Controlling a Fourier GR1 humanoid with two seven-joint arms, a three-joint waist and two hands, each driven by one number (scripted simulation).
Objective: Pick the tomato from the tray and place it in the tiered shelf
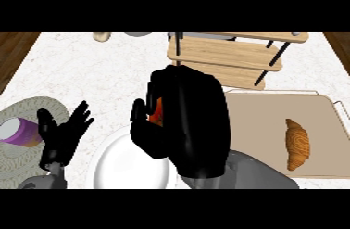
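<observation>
One tomato (156,113) — right hand (188,126) curled round

Single head view, steeply downward onto counter (82,66); forearms enter from near edge. Shelf (226,56) far, tray (259,112) right, plate (113,165) near.

The worktop (89,70) looks like pale speckled stone, matt. The tiered shelf (226,54) has light grained wooden boards on thin black rods. The tray (259,130) is flat, matt beige. The plate (126,170) is smooth glossy white, and the round mat (27,107) appears coarsely woven.
</observation>
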